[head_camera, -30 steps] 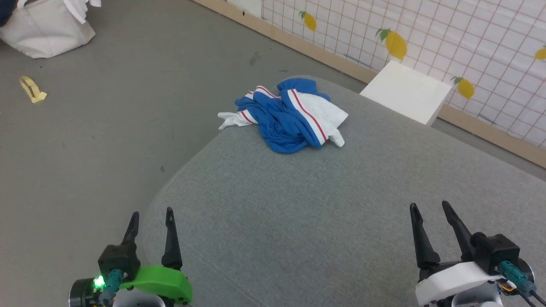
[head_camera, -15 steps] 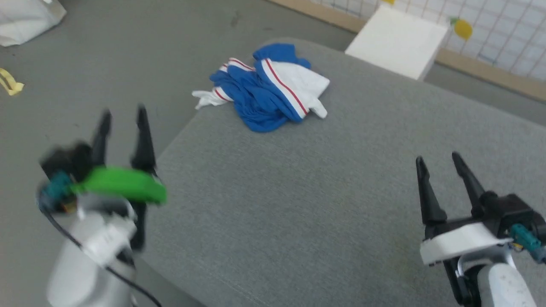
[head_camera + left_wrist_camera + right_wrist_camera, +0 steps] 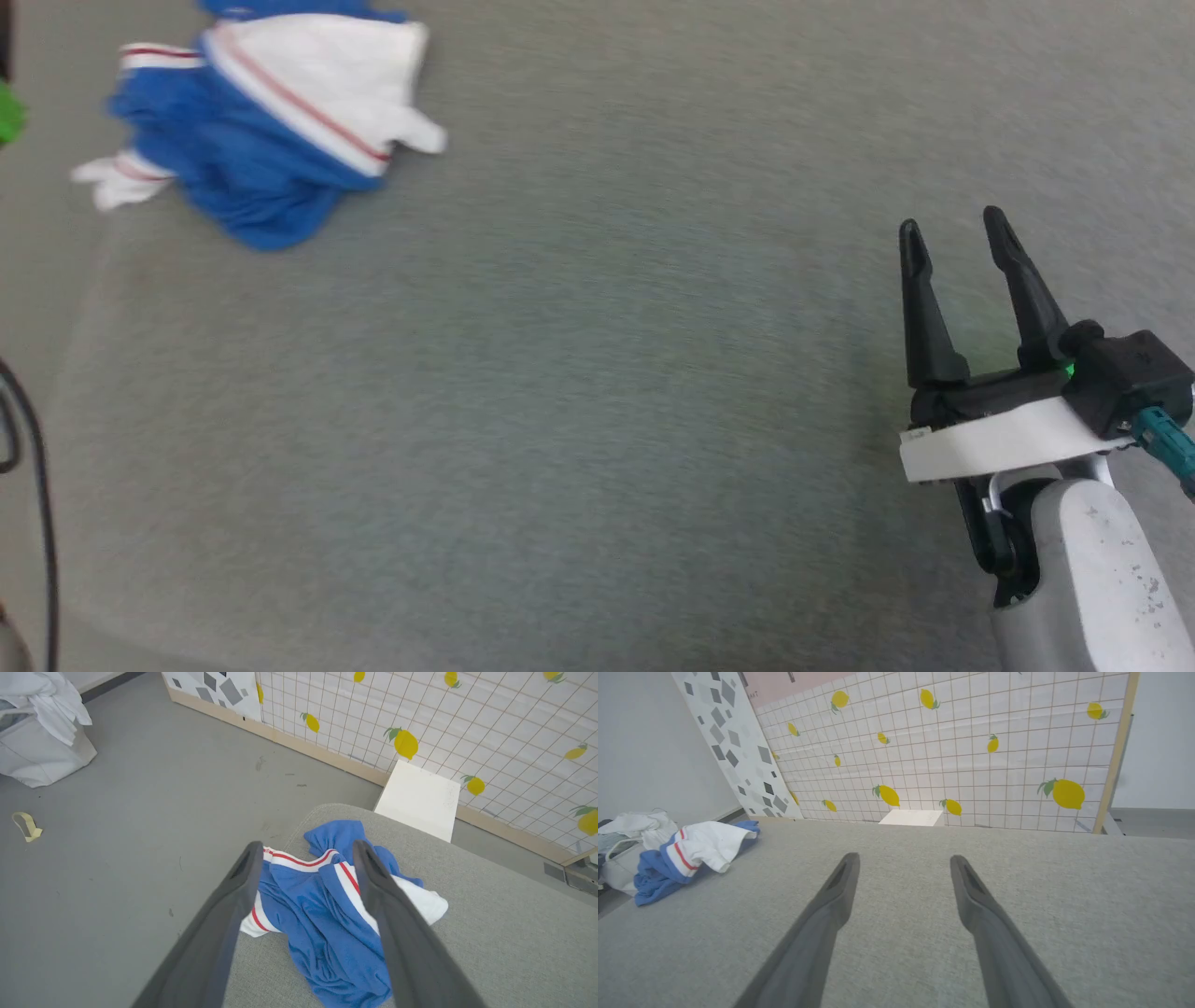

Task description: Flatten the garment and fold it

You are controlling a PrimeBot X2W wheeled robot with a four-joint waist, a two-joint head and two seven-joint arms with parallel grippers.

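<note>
Crumpled garment (image 3: 252, 140) sits at far-left corner of grey cushion (image 3: 597, 373): blue w/ white panels, red stripes on white trim. L gripper (image 3: 307, 845) points at it, jaws apart; R gripper (image 3: 952, 221) well right, jaws apart.

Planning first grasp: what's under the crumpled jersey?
The garment lies bunched on the grey cushion, near its rounded corner. Nothing else peeks out at its edges, but the folds cover its lower layers and the patch beneath.
</note>
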